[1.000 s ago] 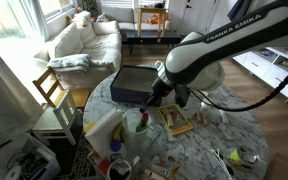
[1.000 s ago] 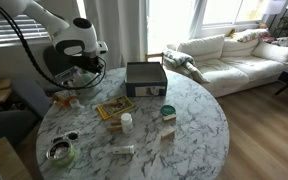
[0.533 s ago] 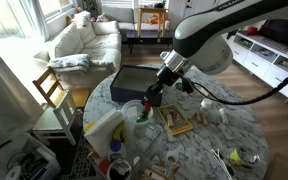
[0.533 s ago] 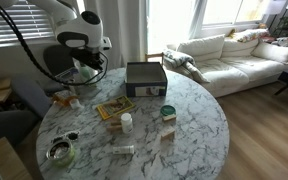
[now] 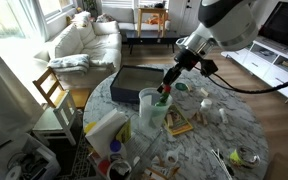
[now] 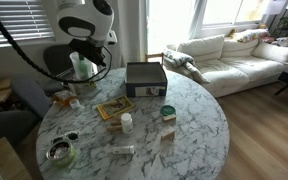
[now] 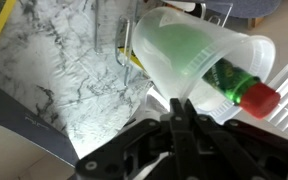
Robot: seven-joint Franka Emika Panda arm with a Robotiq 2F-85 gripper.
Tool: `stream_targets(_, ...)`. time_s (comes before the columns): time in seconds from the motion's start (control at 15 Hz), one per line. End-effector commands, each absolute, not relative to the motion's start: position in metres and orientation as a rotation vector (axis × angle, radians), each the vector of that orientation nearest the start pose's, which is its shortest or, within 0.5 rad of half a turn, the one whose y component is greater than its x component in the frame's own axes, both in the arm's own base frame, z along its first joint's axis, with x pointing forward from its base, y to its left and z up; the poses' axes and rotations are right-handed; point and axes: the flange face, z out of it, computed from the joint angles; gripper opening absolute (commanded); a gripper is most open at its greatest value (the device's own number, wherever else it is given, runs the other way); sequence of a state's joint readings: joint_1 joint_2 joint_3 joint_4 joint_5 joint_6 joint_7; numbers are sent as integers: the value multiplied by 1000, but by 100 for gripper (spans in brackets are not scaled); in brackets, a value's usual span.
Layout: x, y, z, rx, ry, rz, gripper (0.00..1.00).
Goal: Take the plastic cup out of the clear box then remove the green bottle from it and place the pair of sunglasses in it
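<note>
The fingers (image 7: 177, 117) are pressed almost together in the wrist view. They appear to pinch the thin wall of the plastic cup (image 7: 179, 50) right at its rim, though the fingers themselves hide the exact bite. The cup hangs tilted from them, out of the clear box (image 6: 144, 88), which sits apart on the marbled tabletop (image 7: 69, 75). The cup's base is clear of the tabletop.

The green bottle (image 7: 224, 78) lies inside the cup with its long axis running along the cup's own. Its red cap (image 7: 260, 99) pokes past the rim, just to the right of the fingertips in that view. With the one arm's fingers taken up by the cup, the cup likely has to be stood down and let go first. The cap end is the nearest part of the bottle to grip after that.
</note>
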State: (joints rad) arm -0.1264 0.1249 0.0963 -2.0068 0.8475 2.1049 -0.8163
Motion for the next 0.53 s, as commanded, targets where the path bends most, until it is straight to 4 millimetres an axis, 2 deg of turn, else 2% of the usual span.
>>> stream_targets(0.0, 565, -5, 436, -2290, -388, -401, 1)
stream_targets(0.2, 555, -17, 447, -2240, -389, -403, 1)
stream_targets(0.47, 531, -26, 431, -2303, -490, -250, 1)
